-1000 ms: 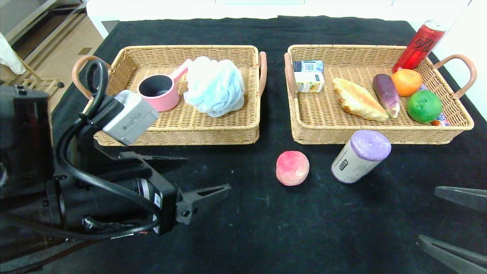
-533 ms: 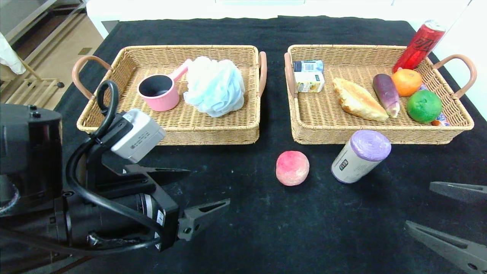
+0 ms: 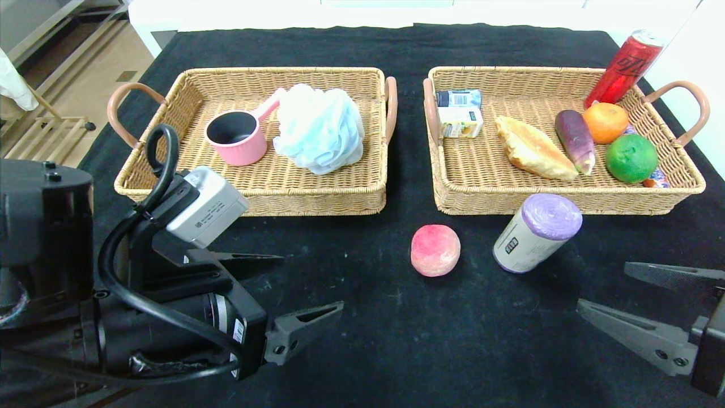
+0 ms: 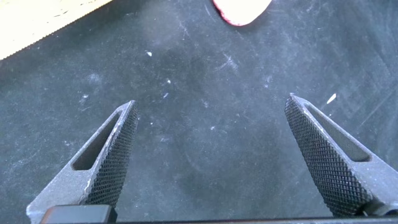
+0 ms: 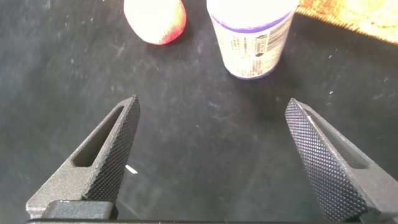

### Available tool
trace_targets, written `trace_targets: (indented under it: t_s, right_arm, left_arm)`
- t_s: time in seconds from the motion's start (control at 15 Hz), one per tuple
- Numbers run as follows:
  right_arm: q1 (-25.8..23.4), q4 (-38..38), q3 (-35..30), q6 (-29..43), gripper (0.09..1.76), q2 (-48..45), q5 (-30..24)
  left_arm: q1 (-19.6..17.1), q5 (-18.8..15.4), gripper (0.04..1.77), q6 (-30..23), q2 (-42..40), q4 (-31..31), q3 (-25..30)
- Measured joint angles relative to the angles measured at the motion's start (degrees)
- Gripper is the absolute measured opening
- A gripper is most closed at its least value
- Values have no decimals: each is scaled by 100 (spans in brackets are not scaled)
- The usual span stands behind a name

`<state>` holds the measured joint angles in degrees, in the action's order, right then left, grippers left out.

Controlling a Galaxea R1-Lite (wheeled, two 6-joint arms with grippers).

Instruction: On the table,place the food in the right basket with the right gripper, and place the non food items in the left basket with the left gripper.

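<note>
A pink peach [image 3: 435,250] lies on the black cloth in front of the gap between the baskets; it also shows in the right wrist view [image 5: 155,20] and the left wrist view [image 4: 241,10]. A purple-capped roll of bags [image 3: 537,233] lies beside it, in front of the right basket [image 3: 566,199], and shows in the right wrist view [image 5: 251,36]. My right gripper [image 3: 601,288] is open and empty at the front right, short of both. My left gripper [image 3: 311,281] is open and empty at the front left, below the left basket [image 3: 255,199].
The left basket holds a pink cup [image 3: 237,136] and a blue bath pouf [image 3: 320,128]. The right basket holds bread [image 3: 532,148], an eggplant [image 3: 574,139], an orange [image 3: 605,122], a lime [image 3: 631,158], small cartons [image 3: 460,113] and a red can [image 3: 623,68].
My right gripper has come in from the front right edge toward the roll and peach. My left arm has sunk back and lower, away from the left basket.
</note>
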<state>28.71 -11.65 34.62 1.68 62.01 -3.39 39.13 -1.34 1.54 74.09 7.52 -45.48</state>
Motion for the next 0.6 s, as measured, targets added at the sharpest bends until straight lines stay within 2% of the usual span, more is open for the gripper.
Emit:
trace_targets:
  t_s: [0.2, 0.6]
  right_arm:
    - [541, -28, 101, 116, 171, 174, 580]
    - [1068, -61, 451, 276, 171, 680, 1480]
  left_arm:
    - [22, 2, 172, 20, -9, -2, 10]
    - [23, 2, 172, 61, -72, -39, 17]
